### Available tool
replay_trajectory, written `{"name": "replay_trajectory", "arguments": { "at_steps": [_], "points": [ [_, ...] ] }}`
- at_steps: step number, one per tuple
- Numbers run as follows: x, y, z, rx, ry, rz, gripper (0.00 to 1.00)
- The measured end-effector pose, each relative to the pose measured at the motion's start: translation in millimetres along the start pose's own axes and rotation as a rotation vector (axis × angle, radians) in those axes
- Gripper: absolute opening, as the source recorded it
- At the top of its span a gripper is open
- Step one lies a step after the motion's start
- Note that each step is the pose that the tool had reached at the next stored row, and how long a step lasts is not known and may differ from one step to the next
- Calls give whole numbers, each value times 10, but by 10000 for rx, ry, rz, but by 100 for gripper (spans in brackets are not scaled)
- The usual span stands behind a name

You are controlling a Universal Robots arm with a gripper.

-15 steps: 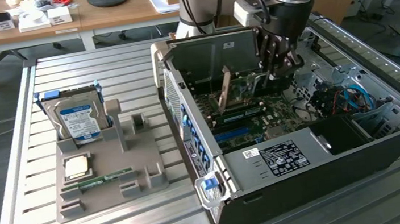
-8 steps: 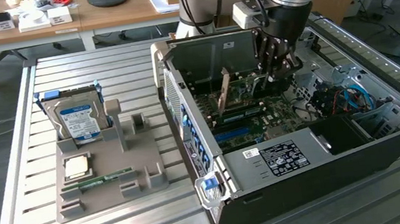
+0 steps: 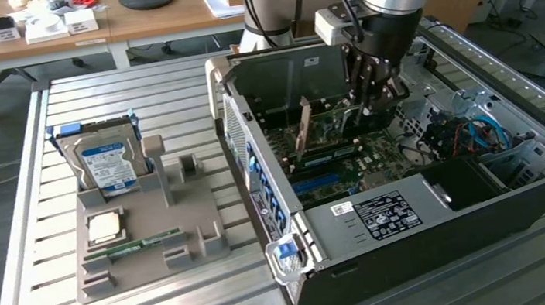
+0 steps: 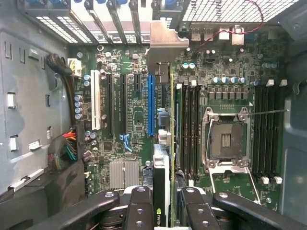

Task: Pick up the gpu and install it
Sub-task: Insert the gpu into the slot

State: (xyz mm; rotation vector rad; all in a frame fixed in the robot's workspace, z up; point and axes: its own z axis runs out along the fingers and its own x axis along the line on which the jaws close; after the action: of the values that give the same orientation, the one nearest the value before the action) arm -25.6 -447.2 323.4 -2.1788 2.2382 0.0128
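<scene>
The jaws of the gripper [image 4: 165,196] are pinching the gpu [image 4: 162,165] on both faces. The card is standing on edge inside the case [image 3: 449,232], over the motherboard [image 4: 129,120], just beside the blue slot [image 4: 151,105], with its bracket [image 4: 168,40] facing the rear openings.

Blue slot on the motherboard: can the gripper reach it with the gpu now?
Probably yes: the gripper holds the gpu edge-on just beside the blue slot, and nothing covers the slot.

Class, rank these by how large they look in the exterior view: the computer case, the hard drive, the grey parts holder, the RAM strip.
Largest to smallest:
1. computer case
2. grey parts holder
3. hard drive
4. RAM strip, long but very thin
</scene>
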Motion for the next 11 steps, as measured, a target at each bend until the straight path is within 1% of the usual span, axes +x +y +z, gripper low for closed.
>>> {"name": "replay_trajectory", "arguments": {
  "at_steps": [11],
  "points": [
    [3,56,94,0,-1,2,27]
  ]
}}
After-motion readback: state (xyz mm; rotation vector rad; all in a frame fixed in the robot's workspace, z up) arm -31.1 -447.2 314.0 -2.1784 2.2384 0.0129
